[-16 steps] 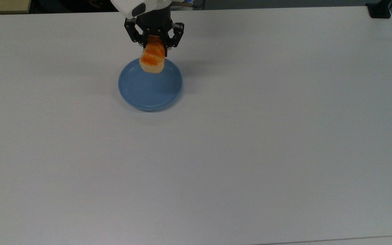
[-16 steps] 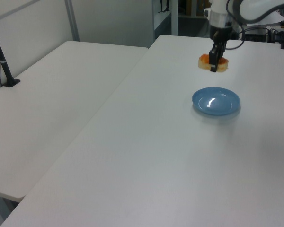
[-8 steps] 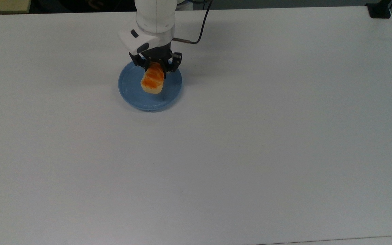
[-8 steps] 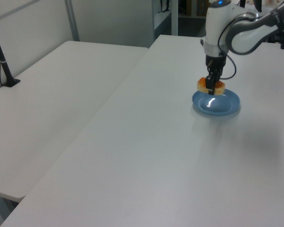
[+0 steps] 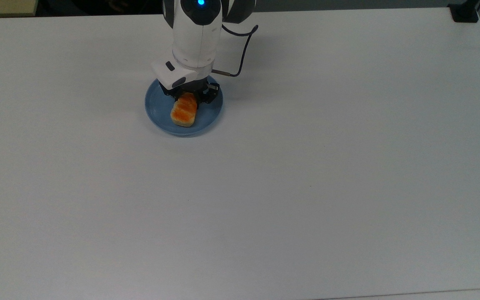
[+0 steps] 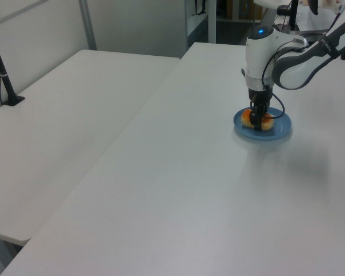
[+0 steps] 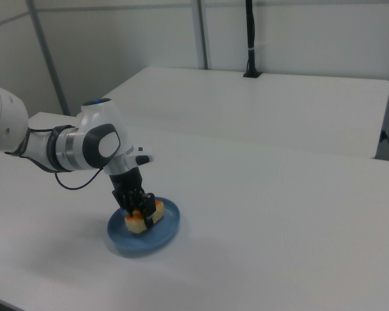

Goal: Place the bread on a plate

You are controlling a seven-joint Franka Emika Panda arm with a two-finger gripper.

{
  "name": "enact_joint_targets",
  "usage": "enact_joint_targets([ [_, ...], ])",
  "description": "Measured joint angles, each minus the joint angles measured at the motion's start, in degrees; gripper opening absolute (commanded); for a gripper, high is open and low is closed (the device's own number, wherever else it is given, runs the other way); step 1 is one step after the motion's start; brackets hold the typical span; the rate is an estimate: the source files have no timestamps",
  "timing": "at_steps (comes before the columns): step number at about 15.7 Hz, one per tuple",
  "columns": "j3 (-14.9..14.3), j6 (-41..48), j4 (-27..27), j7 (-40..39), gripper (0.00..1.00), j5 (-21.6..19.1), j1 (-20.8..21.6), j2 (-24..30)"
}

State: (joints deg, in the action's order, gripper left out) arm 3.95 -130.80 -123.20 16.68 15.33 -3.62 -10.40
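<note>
1. Orange-brown on its glazed top and cream along its sides, the bread lies in the light-blue plate in the top view; the end effector straddles its middle, fingers on either side.
2. Left view: the white arm comes straight down on the plate, partly hiding the bread behind the end effector.
3. Right view: the bread sits inside the plate on the white counter, the end effector half open around it; a black cable loops beside the arm.

White table, second white table beside it, black post.
</note>
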Motion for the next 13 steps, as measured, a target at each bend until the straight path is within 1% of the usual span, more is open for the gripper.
enact_joint_targets([
  [2,0.0,0.0,0.0,1.5,1.00,0.0,0.0,0.1],
  [5,0.0,0.0,0.0,3.8,1.00,1.0,0.0,0.7],
  [8,-0.1,1.3,0.2,4.1,1.00,1.2,0.0,1.7],
  [10,-0.1,5.6,1.6,4.1,1.00,1.3,0.0,3.5],
  [12,-0.1,12.2,5.1,3.4,1.00,1.3,0.0,6.1],
  [13,-0.1,15.9,7.6,2.4,1.00,0.7,0.0,7.4],
])
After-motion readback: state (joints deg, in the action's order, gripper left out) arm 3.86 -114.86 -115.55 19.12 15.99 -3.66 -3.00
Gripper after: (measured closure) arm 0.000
